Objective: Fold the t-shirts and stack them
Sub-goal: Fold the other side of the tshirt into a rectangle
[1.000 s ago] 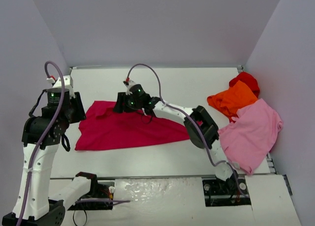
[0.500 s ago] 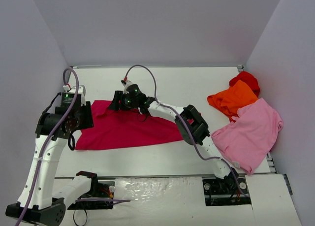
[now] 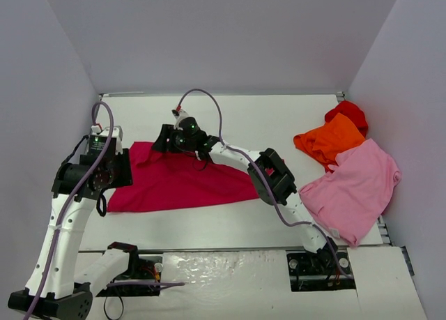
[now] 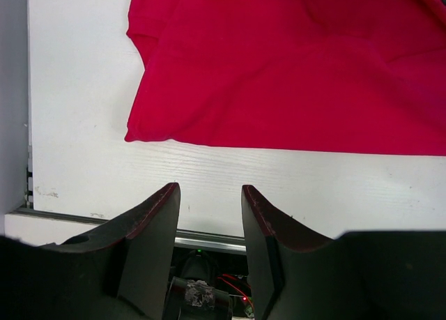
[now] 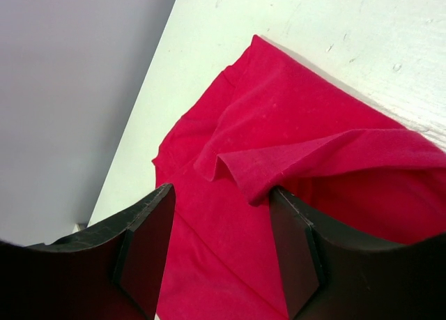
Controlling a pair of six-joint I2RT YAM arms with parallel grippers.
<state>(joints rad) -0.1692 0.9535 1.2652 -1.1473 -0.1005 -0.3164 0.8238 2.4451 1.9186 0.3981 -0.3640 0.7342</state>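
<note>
The crimson t-shirt (image 3: 182, 183) lies spread flat on the left half of the white table (image 3: 230, 226). My right gripper (image 3: 160, 141) hovers over the shirt's far left edge. In the right wrist view its jaws (image 5: 220, 189) stand open, and a raised fold of the crimson cloth (image 5: 293, 163) rests against the right fingertip (image 5: 282, 208). My left gripper (image 3: 120, 168) is at the shirt's left side. In the left wrist view it (image 4: 209, 189) is open and empty, over bare table just short of the shirt's near left corner (image 4: 139, 133).
At the right side lie an orange t-shirt (image 3: 330, 140), a bright red one (image 3: 348, 113) behind it and a light pink one (image 3: 359, 184) hanging over the table's right edge. Grey walls enclose the table. A metal rail (image 4: 83, 214) runs along the near edge.
The left arm swung in toward the shirt's left side and now holds still. The right gripper shifted slightly left along the far edge while its jaws widened, loosening the fold.
</note>
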